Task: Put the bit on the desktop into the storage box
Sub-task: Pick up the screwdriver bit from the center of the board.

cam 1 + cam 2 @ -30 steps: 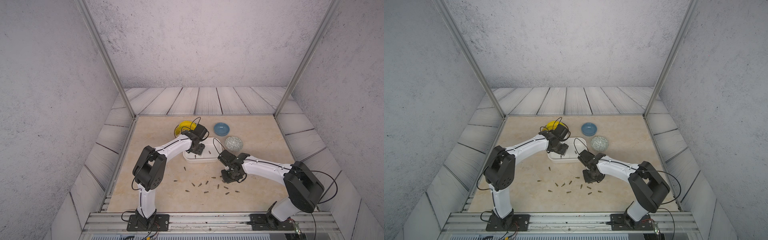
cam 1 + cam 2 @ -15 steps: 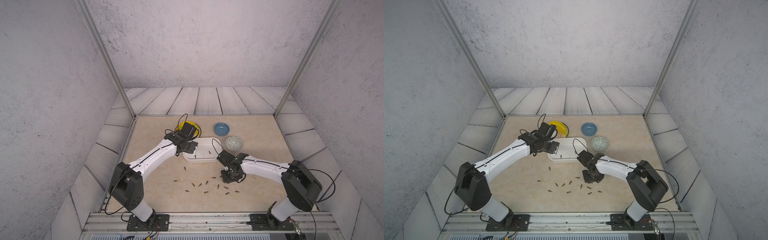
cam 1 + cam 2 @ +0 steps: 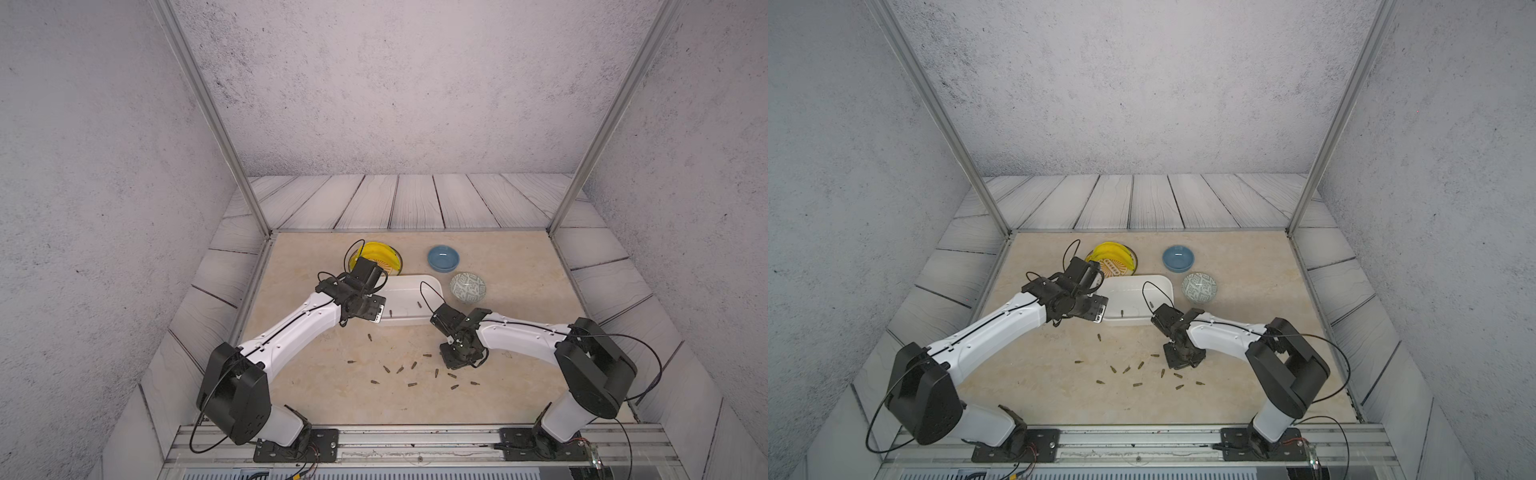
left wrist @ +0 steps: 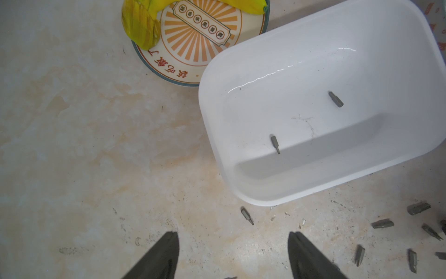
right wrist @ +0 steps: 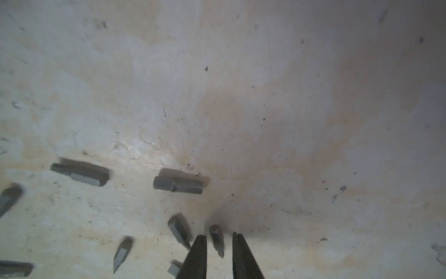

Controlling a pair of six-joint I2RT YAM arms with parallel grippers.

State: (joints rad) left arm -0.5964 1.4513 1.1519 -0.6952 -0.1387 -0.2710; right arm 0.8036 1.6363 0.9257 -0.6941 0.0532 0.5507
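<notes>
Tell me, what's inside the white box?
Two small grey bits lie apart on the storage box floor; nothing else shows inside. In both top views the left arm covers one end of the box, but the left wrist view shows that end bare.

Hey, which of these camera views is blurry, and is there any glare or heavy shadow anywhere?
Right wrist view: soft, the bits blurred, dark shadow by the right tool. Left wrist view: sharp, glare streak on the storage box wall. Both top views: evenly lit, bits tiny.
</notes>
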